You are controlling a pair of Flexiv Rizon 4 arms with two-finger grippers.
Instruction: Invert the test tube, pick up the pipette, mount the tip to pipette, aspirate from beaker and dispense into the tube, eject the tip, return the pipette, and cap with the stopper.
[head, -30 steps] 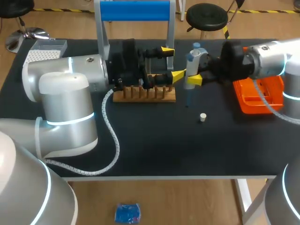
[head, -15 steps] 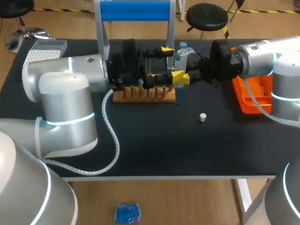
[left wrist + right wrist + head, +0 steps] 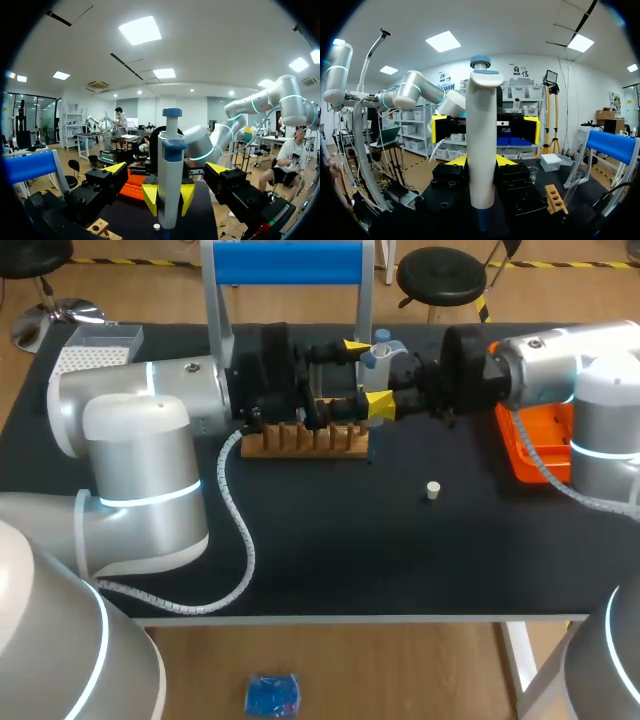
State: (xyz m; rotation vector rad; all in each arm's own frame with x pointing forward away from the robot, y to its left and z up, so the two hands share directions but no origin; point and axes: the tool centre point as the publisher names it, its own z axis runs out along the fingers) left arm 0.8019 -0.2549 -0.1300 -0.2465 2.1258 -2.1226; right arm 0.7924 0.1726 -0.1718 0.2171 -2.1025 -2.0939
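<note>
My right pincer [image 3: 480, 161] clamps the white, blue-capped plastic pipette [image 3: 481, 140] by its body, long axis upright, nozzle down; my left pincer [image 3: 166, 167] faces it, fingers spread wide and holding nothing, the pipette standing between them and touching neither; the slotted wooden rack [image 3: 305, 440] lies just beneath the left pincer; the small white stopper [image 3: 432, 490] sits well apart from both; whether a tip is fitted I cannot tell.

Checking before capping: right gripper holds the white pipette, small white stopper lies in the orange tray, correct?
No. In the head view the small white stopper lies on the black tabletop, outside the orange tray; the right gripper holds the white blue-topped pipette.
</note>
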